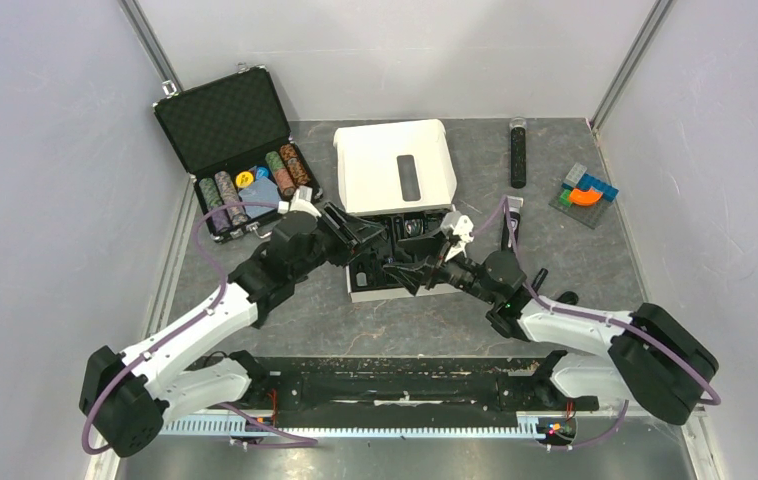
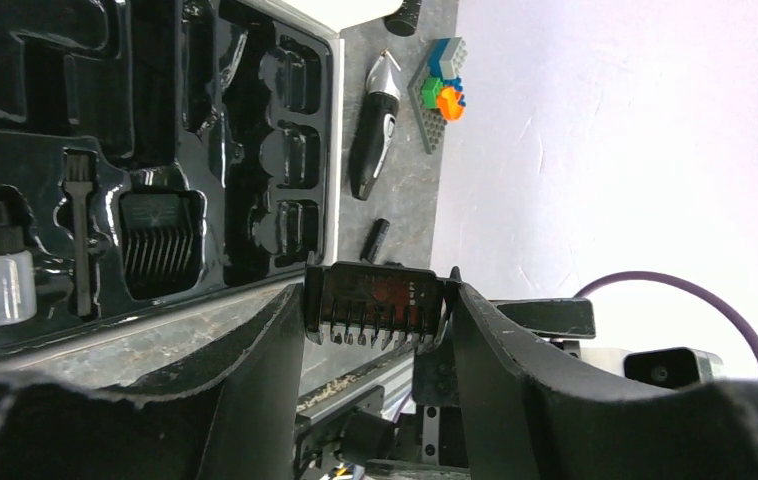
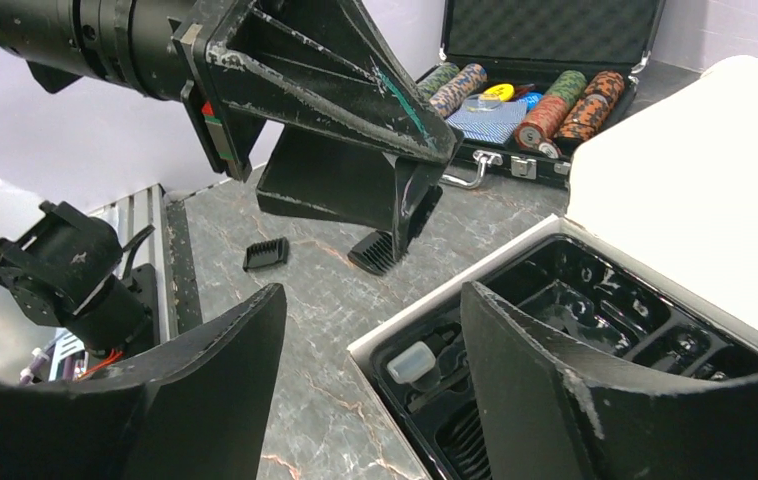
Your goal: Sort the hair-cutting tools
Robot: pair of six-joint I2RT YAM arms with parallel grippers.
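Observation:
My left gripper [image 2: 380, 300] is shut on a black comb attachment [image 2: 380, 305], held crosswise between the fingertips. In the right wrist view another comb [image 3: 377, 252] lies on the table beside the tray's left edge. A third comb [image 3: 265, 253] lies loose on the table further left. A fourth comb [image 2: 160, 245] sits in a slot of the black tray [image 1: 365, 290]. The black-and-silver clipper [image 2: 375, 125] lies on the table right of the tray [image 1: 510, 222]. My right gripper [image 3: 375, 370] is open and empty over the tray's near left corner.
The white box lid [image 1: 395, 165] lies behind the tray. The tray also holds a small bottle [image 3: 413, 362] and a brush [image 2: 80, 235]. An open chip case [image 1: 240, 150] stands back left. A black stick [image 1: 518, 150] and a toy block build [image 1: 585, 190] lie back right.

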